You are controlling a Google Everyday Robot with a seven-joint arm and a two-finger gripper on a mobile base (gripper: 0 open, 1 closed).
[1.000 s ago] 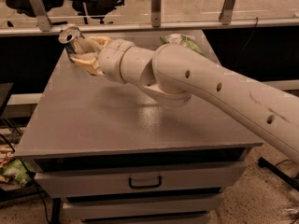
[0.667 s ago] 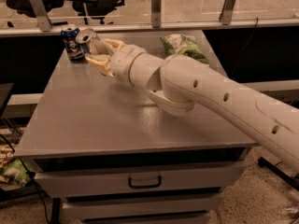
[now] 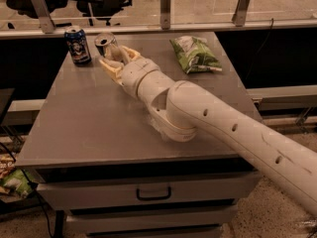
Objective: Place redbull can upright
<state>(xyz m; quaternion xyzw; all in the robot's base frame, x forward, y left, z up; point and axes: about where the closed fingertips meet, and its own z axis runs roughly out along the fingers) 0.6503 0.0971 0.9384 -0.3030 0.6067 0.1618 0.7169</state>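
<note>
Grey table [image 3: 74, 133] | 1 redbull can [image 3: 105, 41] | 1 blue can [image 3: 78, 44] | 1 green bag [image 3: 194, 54] | gripper [image 3: 112, 55] rear-left, jaws pinching redbull can

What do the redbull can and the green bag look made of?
The redbull can, held by the gripper at the back left of the table: metal, going by its shiny silver top. The green bag: probably thin plastic film, crinkled with glossy highlights.

silver redbull can [image 3: 105, 42], top showing, clasped in the gripper [image 3: 117, 58] at the table [image 3: 89, 123]'s rear.
</note>
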